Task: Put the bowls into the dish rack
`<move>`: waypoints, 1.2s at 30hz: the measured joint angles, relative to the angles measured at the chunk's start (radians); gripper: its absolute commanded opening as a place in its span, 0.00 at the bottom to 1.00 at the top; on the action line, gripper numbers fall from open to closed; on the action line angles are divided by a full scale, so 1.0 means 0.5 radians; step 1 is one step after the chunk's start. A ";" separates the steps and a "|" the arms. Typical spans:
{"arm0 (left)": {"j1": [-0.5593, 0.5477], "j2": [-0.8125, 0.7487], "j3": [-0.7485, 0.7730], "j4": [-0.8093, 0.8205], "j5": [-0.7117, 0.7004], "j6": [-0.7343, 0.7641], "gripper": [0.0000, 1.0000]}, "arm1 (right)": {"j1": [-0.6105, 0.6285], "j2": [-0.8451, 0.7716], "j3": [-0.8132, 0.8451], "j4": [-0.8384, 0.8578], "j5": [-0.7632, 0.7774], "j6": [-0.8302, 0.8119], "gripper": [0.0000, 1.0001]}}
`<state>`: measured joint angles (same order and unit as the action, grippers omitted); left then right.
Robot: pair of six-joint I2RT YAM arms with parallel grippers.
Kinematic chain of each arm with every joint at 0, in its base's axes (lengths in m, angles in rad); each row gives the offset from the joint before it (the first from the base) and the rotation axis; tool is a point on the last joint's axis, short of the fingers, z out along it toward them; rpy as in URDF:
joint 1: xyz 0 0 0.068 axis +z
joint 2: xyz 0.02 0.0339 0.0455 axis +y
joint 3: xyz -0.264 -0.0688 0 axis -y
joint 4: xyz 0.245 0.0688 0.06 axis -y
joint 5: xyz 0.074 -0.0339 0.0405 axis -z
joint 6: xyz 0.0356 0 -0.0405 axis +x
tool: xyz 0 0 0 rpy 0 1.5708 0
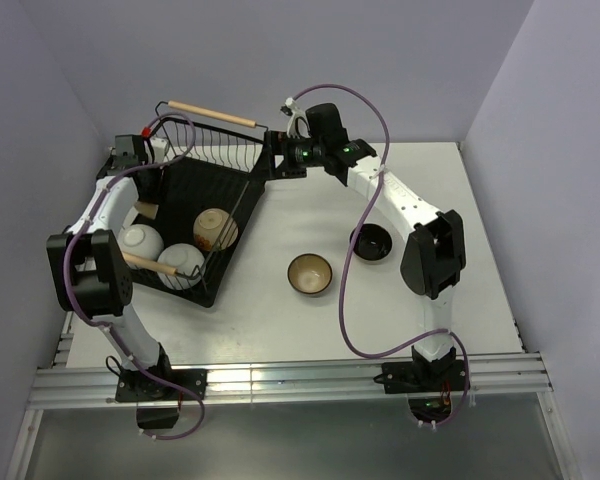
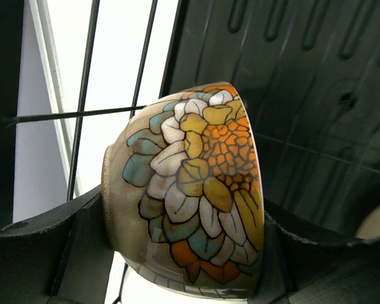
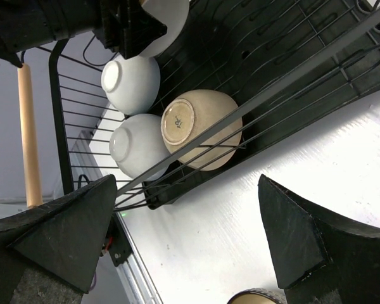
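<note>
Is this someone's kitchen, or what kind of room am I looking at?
Likely a robot test bench, not a kitchen: a bare white table walled by plain panels, two arms bolted to a metal rail, and a dish rack with bowls as practice props.

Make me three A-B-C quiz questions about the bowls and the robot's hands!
1. How many bowls sit on the white table, outside the black wire dish rack? A) none B) two C) four
2. Where is the glossy black round bowl? A) inside the rack B) held in the air C) on the table
3. What is the left gripper doing? A) hanging open and empty B) gripping a wooden handle C) shut on a beige ceramic bowl painted with flowers

Answers: 1 B, only the black bowl and the brown bowl with tan inside rest there. 2 C, it rests on the table, right of the rack. 3 C, the left wrist view shows fingers pressed on both sides of the flowered bowl.
</note>
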<state>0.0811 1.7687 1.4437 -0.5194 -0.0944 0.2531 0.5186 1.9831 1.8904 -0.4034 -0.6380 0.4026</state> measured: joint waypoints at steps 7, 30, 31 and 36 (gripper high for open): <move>-0.004 0.058 0.001 0.044 -0.083 0.112 0.00 | -0.009 -0.001 -0.002 0.000 -0.006 -0.002 0.99; -0.171 0.058 -0.130 0.105 -0.315 0.259 0.93 | -0.015 -0.001 -0.003 -0.029 -0.007 -0.047 1.00; -0.185 0.056 -0.130 0.101 -0.329 0.257 0.94 | -0.016 -0.001 -0.003 -0.034 -0.009 -0.050 1.00; -0.212 0.052 -0.130 0.092 -0.336 0.244 0.99 | -0.027 -0.001 -0.003 -0.041 -0.015 -0.051 1.00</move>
<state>-0.0250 1.7947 1.3785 -0.4736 -0.2623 0.3752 0.5053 1.9827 1.8889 -0.4240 -0.6456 0.3771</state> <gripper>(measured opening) 0.994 0.996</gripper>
